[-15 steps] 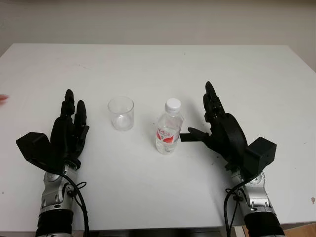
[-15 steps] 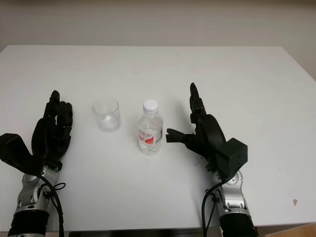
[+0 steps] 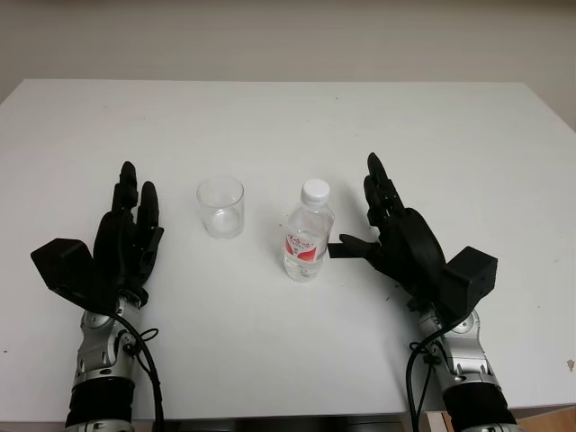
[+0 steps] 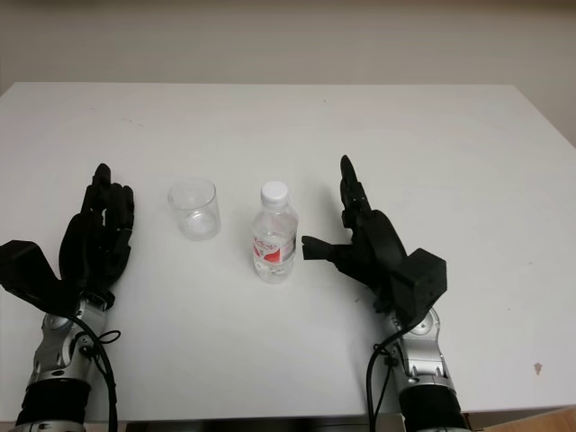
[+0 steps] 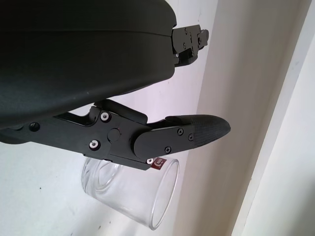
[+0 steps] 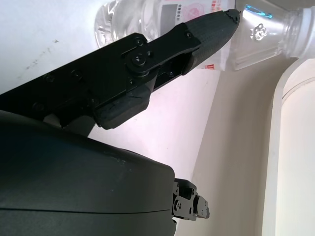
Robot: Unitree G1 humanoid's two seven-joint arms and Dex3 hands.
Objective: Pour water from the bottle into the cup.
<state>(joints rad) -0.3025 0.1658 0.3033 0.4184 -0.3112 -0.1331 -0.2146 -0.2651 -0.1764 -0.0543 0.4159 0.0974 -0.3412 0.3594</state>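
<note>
- A white table carries everything; the left robot hand waits open just left of the cup.
- The right robot hand, open and empty, sits just right of the small clear plastic bottle with white cap and red label, thumb nearly touching.
- The bottle stands upright mid-table, long axis vertical, cap up; it is probably light, thin-walled and slippery, best gripped at the label.
- The clear round cup stands left of the bottle, mouth up, likely easy to tip.
</note>
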